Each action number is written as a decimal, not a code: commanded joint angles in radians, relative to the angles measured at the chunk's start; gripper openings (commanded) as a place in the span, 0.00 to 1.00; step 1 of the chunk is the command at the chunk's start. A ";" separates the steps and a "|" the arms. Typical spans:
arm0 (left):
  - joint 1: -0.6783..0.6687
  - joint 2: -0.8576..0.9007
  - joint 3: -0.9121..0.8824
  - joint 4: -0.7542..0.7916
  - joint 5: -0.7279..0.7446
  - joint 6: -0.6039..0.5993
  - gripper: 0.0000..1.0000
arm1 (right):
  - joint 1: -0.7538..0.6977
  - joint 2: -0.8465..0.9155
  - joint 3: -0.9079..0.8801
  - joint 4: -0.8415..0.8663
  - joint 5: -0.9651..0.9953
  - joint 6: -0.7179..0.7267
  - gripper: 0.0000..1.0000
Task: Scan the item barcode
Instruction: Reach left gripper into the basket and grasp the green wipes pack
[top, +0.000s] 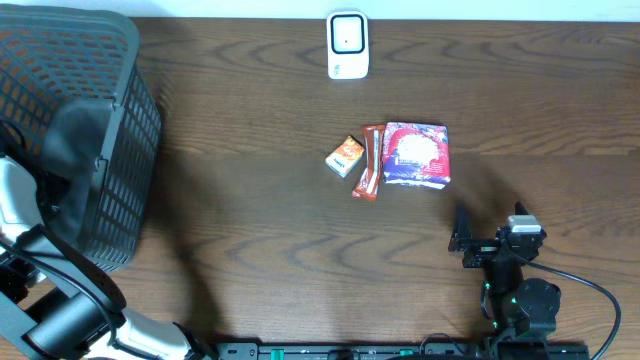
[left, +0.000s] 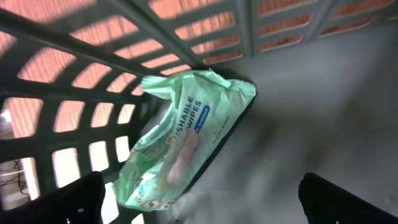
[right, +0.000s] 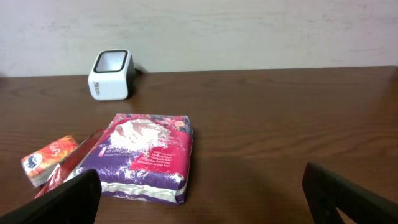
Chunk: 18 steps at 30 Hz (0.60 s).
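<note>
Wipes (left: 183, 143), a green soft pack, lie inside the basket (top: 110, 120), slanted along the foot of its slatted wall where the wall meets the floor. In the left wrist view the pack sits ahead of the left gripper (left: 199, 186), whose fingers (left: 53, 199) are spread wide and grasp nothing. The pack's lower end reaches into the gap between them, closer to the finger at the frame's left. I cannot tell whether it touches that finger. The table (top: 260, 220) is dark wood, and the basket stands on its left end with the left arm reaching into it. The purple pack (top: 417, 154) lies flat near the table's middle. The right gripper (right: 199, 186) is held well above the table on the robot's side of that pack, apart from it, its fingers released and empty. In the right wrist view the pack lies ahead, toward the left finger. The white scanner (top: 348, 45) stands at the far edge, well apart from the packs. The red bar (top: 369, 162) lies against the purple pack's left side, and the orange box (top: 344, 156) sits just beside the bar.
</note>
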 joint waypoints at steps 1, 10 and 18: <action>0.013 0.016 -0.043 0.027 -0.007 0.008 0.98 | -0.017 -0.006 -0.002 -0.004 0.008 0.000 0.99; 0.022 0.016 -0.151 0.137 -0.074 0.020 0.98 | -0.018 -0.006 -0.002 -0.004 0.008 0.000 0.99; 0.022 0.008 -0.148 0.133 -0.134 0.021 0.98 | -0.018 -0.006 -0.002 -0.004 0.008 0.000 0.99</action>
